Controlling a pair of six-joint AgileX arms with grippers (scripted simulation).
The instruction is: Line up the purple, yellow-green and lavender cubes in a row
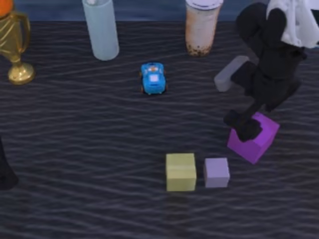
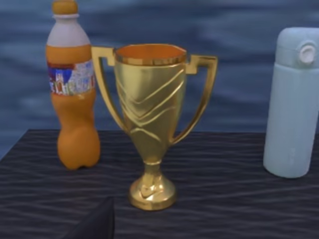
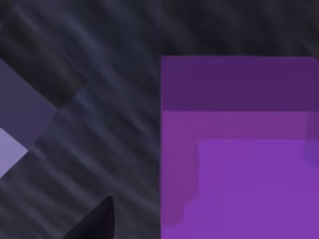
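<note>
The yellow-green cube (image 1: 181, 172) and the smaller lavender cube (image 1: 217, 172) sit side by side near the table's front middle, a narrow gap between them. The purple cube (image 1: 255, 139), the largest, lies turned at an angle to their right and a little farther back. My right gripper (image 1: 244, 127) hangs low over its back left part, open. In the right wrist view one dark finger (image 3: 97, 224) stands clear of the purple cube (image 3: 239, 164), with bare table between them; the lavender cube (image 3: 20, 114) shows at the edge. My left gripper (image 1: 5, 174) is parked at the left edge, open.
A blue toy car (image 1: 153, 78) stands at mid table. A grey block (image 1: 230, 73) is part of the right gripper. Along the back stand a gold trophy (image 1: 15, 45), a pale blue bottle (image 1: 101, 30) and a rusty can (image 1: 202, 27). An orange soda bottle (image 2: 72, 94) stands beside the trophy.
</note>
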